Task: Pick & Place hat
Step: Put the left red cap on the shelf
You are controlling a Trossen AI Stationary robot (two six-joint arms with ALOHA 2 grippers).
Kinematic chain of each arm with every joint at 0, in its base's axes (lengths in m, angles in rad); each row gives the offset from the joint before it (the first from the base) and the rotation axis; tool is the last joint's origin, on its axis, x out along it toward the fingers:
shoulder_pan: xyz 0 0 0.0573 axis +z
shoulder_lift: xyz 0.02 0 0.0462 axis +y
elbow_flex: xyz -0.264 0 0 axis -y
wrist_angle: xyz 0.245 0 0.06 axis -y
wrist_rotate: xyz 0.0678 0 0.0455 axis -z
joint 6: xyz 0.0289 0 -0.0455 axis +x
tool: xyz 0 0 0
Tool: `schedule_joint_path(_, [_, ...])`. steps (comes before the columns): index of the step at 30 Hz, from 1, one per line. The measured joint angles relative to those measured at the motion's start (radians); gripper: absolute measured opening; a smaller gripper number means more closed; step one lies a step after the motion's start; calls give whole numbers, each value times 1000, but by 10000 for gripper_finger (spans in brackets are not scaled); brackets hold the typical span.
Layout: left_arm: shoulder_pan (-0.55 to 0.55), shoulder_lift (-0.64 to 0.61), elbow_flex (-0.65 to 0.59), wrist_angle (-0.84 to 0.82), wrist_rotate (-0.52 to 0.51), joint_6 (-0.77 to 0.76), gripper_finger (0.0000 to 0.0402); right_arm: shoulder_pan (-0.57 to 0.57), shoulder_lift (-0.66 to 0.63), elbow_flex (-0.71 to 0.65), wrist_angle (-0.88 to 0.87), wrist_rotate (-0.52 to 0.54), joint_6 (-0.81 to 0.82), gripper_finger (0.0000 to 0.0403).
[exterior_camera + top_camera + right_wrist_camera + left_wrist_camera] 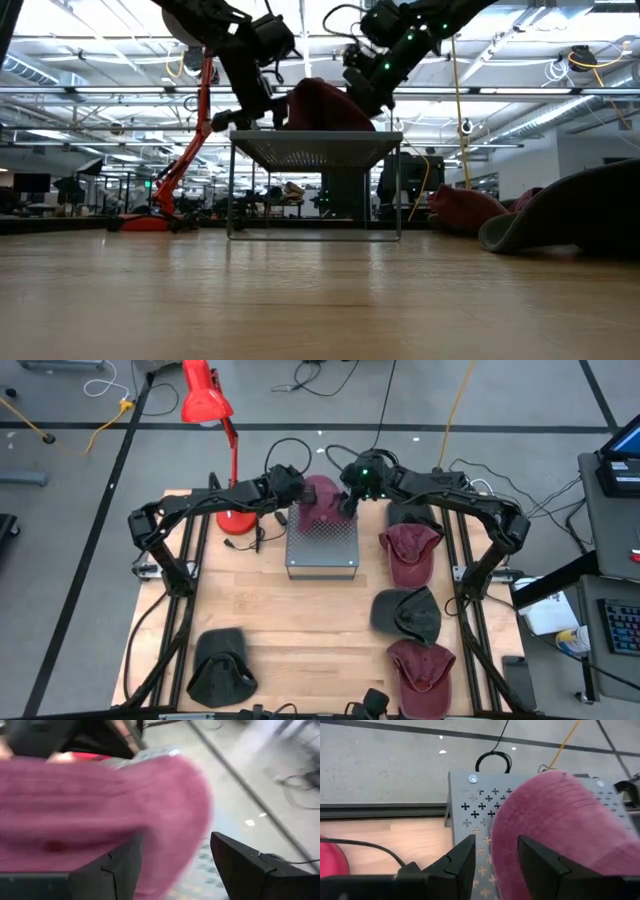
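At near table (300, 630) edge: dark cap (220, 665) on the left side, spare maroon cap (422, 668) on the right. Not the target, as judged.

Farther along the right side: second dark cap (408, 612), then another maroon cap (410, 550). All lying loose on the wood, well apart from the grippers.

Past mid-table, centre: perforated metal stand (322, 555), flat top on thin legs. On its far half: the task's maroon hat (560, 820), crown up, resting on the plate.

On the hat's left flank: left gripper (496, 840), open, straddling the crown's edge, with bare plate showing between one finger and the fabric. No clamp seen.

On the hat's right flank: right gripper (175, 855), part open, with fabric filling most of the gap and a sliver of clear space at the outer finger. Not squeezing yet either, by the look of it.

Handling, as a judgement:
- Light, soft cloth. Expect the crown to collapse under a pinch rather than resist.
- Not fragile, not slippery; ribbed weave should give the pads decent friction.
- Best hold probably a fold of crown wall low near the band, or the brim if reachable; brim likely the stiffest part. Brim's direction unclear from these views.
- Pinch deep, or risk a thin fold sliding out on lift.
- Lift straight up off the plate to avoid dragging cloth over the cut-outs.
- Coordinate the two sides, or expect the cap to sag and swing.

Beyond the stand, far left: red desk lamp (210, 405), clear of the work.
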Motion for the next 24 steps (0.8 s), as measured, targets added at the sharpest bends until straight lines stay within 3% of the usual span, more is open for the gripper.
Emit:
schedule_joint_path(6, [0, -66, 0, -8, -23, 33, 149, 6, -57, 1, 30, -9, -39, 226])
schedule_joint_path(10, [-7, -115, 0, -7, 19, 60, 149, 38, -113, 1, -31, -63, -70, 226])
schedule_joint_path(16, [-34, -196, 0, -2, 77, 89, 150, 140, -194, 1, -110, -115, -227, 226])
schedule_joint_path(24, [-108, -311, 0, -7, 158, 223, 150, 278, -187, 1, -128, -134, -242, 226])
